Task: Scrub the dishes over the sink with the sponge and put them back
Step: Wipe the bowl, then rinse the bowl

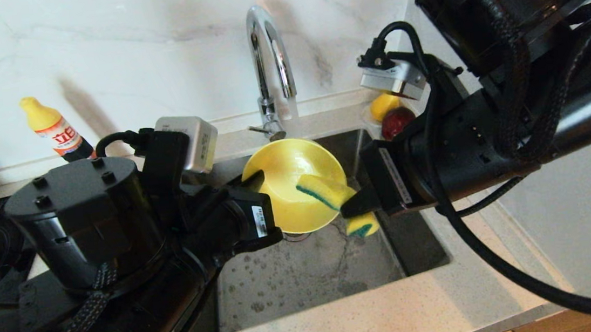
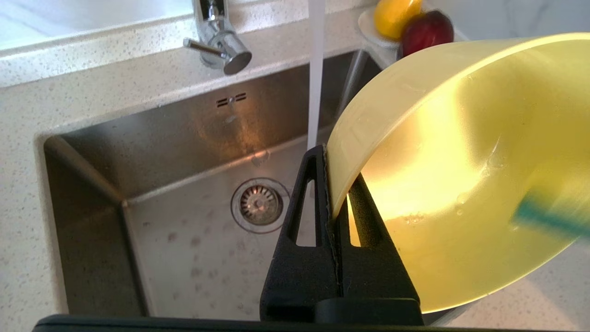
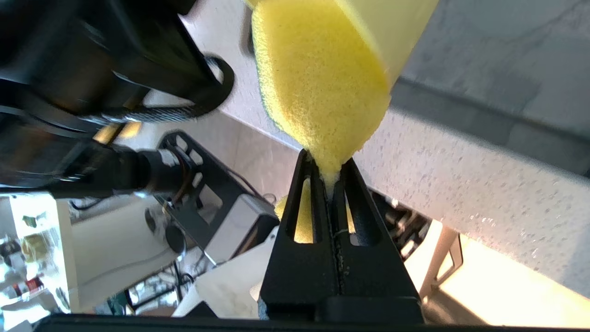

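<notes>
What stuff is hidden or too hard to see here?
- Head view: the steel sink's drain, hidden behind the round yellow plastic bowl.
- Head view: the label on the yellow-capped bottle, too small to read.
- Left wrist view: the yellow and green sponge, blurred.
- No view shows any blue or pink bowl.

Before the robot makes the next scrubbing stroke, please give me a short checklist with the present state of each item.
1. Left hand is shut on the rim of the yellow bowl: ok.
2. Right hand is shut on the middle of the sponge: ok.
3. Sponge lies against the inside of the bowl: ok, as the head view shows it.
4. Bowl is held over the sink, not over the counter: ok.
5. Water runs from the tap: ok, the stream shows in the left wrist view.
6. Blue and pink bowls are ready nearby: cannot tell, neither is in view.
</notes>
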Motion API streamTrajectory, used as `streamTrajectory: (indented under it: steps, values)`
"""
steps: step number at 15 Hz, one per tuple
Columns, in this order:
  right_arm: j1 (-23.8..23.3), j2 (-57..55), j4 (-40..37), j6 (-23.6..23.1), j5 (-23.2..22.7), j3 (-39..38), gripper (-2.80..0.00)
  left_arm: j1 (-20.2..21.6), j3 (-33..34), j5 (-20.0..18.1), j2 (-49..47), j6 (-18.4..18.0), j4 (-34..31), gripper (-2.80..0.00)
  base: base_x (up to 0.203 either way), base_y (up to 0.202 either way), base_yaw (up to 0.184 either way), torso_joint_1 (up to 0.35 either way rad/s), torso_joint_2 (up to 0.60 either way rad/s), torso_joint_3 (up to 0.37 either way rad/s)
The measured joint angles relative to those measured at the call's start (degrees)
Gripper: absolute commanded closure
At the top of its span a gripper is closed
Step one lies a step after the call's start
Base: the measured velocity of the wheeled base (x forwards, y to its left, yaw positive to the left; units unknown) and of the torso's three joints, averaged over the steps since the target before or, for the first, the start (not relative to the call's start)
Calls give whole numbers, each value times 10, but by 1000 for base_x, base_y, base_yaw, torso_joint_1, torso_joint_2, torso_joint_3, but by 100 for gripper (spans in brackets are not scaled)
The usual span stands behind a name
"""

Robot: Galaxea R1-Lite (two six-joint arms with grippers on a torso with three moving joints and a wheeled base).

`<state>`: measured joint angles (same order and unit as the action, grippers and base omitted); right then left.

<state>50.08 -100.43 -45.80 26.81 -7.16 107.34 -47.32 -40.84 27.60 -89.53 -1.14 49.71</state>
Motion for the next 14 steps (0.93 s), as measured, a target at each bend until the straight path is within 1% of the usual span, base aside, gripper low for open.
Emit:
streamTrajectory:
  steps: [6, 8, 10, 11, 12, 14]
  values:
    - [-7, 42, 3, -5, 0, 18, 0, 8, 12, -1, -16, 10, -3, 0, 0, 0, 0, 0, 0, 0]
    - [-13, 59, -1, -5, 0, 21, 0, 15, 7, -3, -31, 18, -24, 0, 0, 0, 0, 0, 0, 0]
    - [-16, 75, -1, -6, 0, 19, 0, 25, -14, -10, -44, 49, -79, 0, 0, 0, 0, 0, 0, 0]
    - [-16, 82, -2, -6, 0, 14, 0, 31, -34, -18, -50, 72, -121, 0, 0, 0, 0, 0, 0, 0]
    - [-17, 89, -2, -6, 0, 6, 0, 38, -62, -31, -55, 103, -171, 0, 0, 0, 0, 0, 0, 0]
    - [-17, 102, 2, -5, 0, -18, 0, 56, -130, -69, -65, 173, -284, 0, 0, 0, 0, 0, 0, 0]
